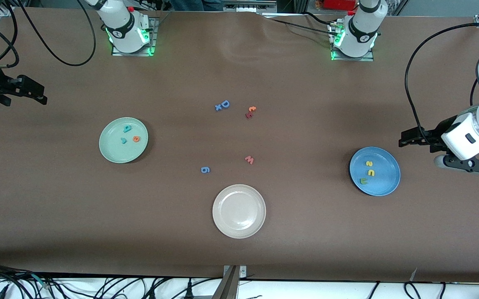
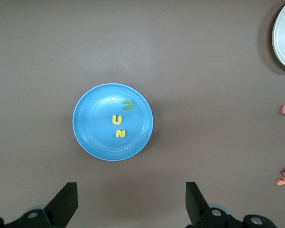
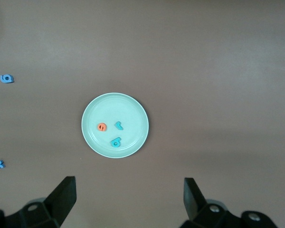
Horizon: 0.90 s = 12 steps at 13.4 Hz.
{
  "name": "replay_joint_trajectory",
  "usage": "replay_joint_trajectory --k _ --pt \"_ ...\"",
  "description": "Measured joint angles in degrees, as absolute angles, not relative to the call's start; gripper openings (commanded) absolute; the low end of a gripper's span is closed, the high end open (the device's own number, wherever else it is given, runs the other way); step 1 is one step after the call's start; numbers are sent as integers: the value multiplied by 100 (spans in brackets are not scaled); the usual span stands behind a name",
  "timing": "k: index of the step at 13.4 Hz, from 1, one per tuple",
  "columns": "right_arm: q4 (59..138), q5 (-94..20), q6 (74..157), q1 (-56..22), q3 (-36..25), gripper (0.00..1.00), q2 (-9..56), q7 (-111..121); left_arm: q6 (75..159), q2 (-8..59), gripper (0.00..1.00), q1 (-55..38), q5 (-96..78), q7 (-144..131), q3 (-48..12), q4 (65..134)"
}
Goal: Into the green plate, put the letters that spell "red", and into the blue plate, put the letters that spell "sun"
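A brown table [image 1: 305, 232] holds the green plate [image 1: 110, 153] with the "red" letters [image 1: 129, 135] and the blue plate [image 1: 386, 185] with the "sun" letters [image 1: 369, 171] (three each). The left gripper [image 2: 131, 209] and right gripper [image 3: 128, 206] wait high, spread wide, empty.

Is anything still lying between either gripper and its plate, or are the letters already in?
Nothing visible does. The red letters lie in the green plate, the sun letters in the blue plate. The left gripper and right gripper are open and empty, with bare table between each and its plate.
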<state>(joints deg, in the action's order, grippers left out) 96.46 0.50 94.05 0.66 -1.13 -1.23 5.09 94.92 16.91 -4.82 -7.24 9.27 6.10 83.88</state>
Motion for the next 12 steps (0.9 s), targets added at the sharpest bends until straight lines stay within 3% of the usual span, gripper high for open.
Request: replay_joint_trajectory --k 6,12 --pt "9647 48 9301 66 -113 100 -127 366 9482 1636 100 -472 -675 919 800 7721" --pt "9647 15 9307 69 -121 100 -126 268 9464 1626 100 -514 -315 919 767 7646"
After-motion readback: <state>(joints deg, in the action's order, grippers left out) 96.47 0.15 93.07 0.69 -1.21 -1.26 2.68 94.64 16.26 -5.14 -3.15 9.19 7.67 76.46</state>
